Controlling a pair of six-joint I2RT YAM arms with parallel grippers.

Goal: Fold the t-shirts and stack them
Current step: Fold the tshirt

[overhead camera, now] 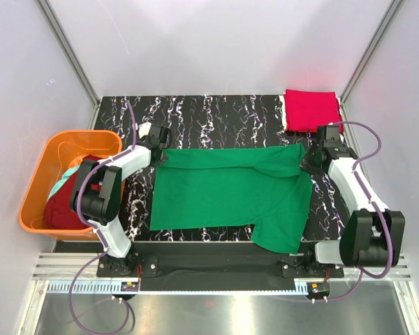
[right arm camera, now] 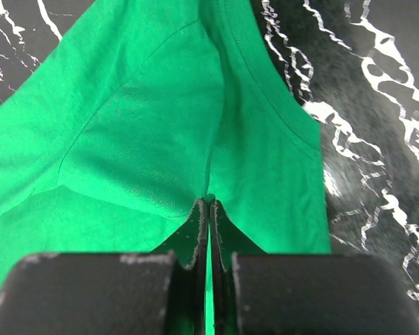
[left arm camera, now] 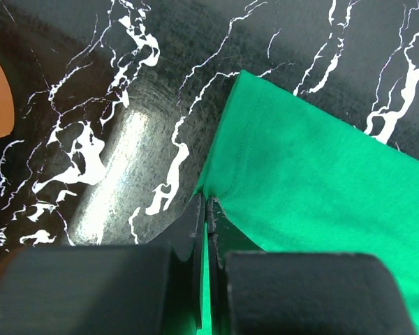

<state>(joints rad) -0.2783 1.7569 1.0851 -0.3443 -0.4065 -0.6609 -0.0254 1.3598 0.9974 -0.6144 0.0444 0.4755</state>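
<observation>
Here we have the kelly-green cotton t-shirt (overhead camera: 223,192) spread across the middle of the black, white-veined marble-look surface (overhead camera: 216,112). One sleeve trails off toward the near right edge. Both arms hold the shirt along its far edge, one at each end, and we take this as the setup for a lengthwise fold, since gripping both ends lets the cloth travel evenly without skewing.

The left fingers (left arm camera: 197,220) are pressed together on the far left corner of the shirt, with a thin pinch of hem caught between them. The right fingers (right arm camera: 200,216) are likewise clamped on green fabric at the far right end, where the cloth bunches into a soft ridge running away from the tips.

From above, the left arm rises from its near base to a raised elbow and angles right toward that corner. The right arm mirrors it, with its elbow at the near right and its forearm reaching far and left.

A bright crimson tee, folded square (overhead camera: 311,108), lies at the far right corner, likely the start of the stack. The orange plastic basket (overhead camera: 38,178) to the left holds a dark maroon tee (overhead camera: 59,213) and a pale teal garment (overhead camera: 64,180), both not yet folded.
</observation>
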